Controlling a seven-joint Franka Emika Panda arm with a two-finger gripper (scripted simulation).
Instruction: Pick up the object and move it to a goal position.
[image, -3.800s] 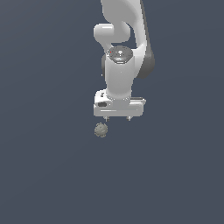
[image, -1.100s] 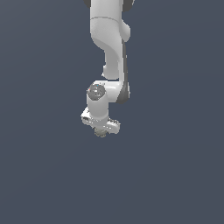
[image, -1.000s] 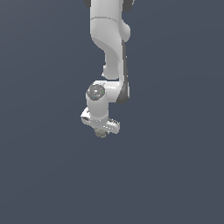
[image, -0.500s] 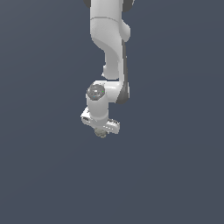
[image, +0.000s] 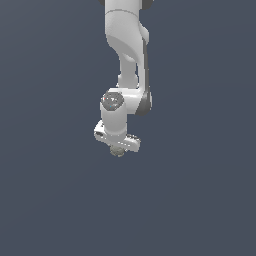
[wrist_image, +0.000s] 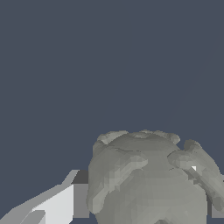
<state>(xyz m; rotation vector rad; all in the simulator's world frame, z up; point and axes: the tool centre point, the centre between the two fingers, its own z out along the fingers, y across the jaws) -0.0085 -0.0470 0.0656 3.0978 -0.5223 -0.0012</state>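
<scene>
Wrist view: lumpy grey-olive ball (wrist_image: 148, 179) fills the near part of the frame, bumpy rock-like surface, ridges across it. One white-and-grey finger (wrist_image: 65, 201) sits tight against the ball's side; a sliver of grey at the far edge on the other side looks like the second finger, mostly cut off. Jaws look closed in on the ball, pinching it from both sides, gap only as wide as the ball.

Exterior view: gripper (image: 117, 148) points down, white hand tilted, lower end toward the exterior view's right. Ball peeks out just under the hand, between the jaws, mostly hidden by the white body; only its lower part shows. Ball is narrower than the hand. No shadow or contact mark visible under it; cannot tell whether it is on the worktop or lifted.

Above the hand, the wrist joint with a dark round cap, then the white arm (image: 127, 45) rising straight up and out of the frame top, dark seam down its side toward the exterior view's right.

Behind everything, plain dark blue-grey worktop (image: 200, 200), flat and featureless across both views.
</scene>
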